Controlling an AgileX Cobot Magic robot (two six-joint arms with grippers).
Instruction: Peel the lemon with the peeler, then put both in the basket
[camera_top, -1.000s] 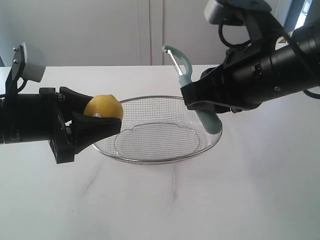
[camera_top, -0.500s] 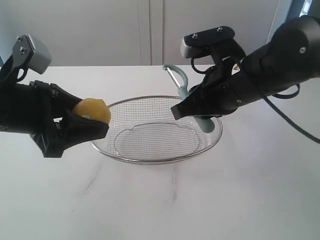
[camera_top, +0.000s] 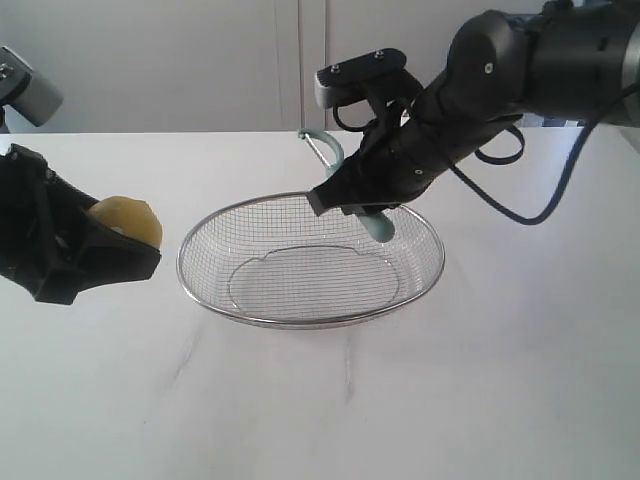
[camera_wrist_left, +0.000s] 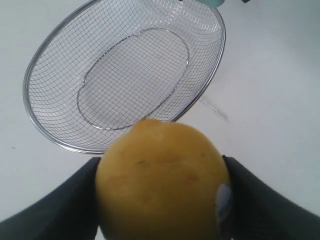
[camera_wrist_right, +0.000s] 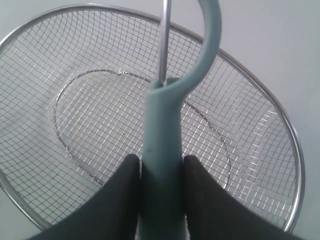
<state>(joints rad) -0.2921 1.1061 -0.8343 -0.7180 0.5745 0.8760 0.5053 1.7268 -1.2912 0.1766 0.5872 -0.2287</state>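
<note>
Moved: your right end effector (camera_top: 352, 198) has swung the peeler (camera_top: 380, 228) over the basket (camera_top: 300, 322); the left end effector (camera_top: 130, 246) has pulled the lemon (camera_top: 125, 218) back outside the rim.
Grips: left clamped on the lemon, right on the peeler's handle.
Handling: lemon probably firm and slippery, so squeeze across its middle; peeler light and stiff, so hold its handle.
Count: one of each.

A white counter (camera_top: 470, 400) with a smooth, matte top carries one thing: the basket (camera_top: 310, 323), a shallow oval of silver wire mesh with a thick metal rim. It stands upright on its flat base about midway across the visible surface, set back from the far edge, which meets a pale wall. Faint grey streaks (camera_top: 348, 372) mark the top just in front of the basket, toward the near edge.
</note>
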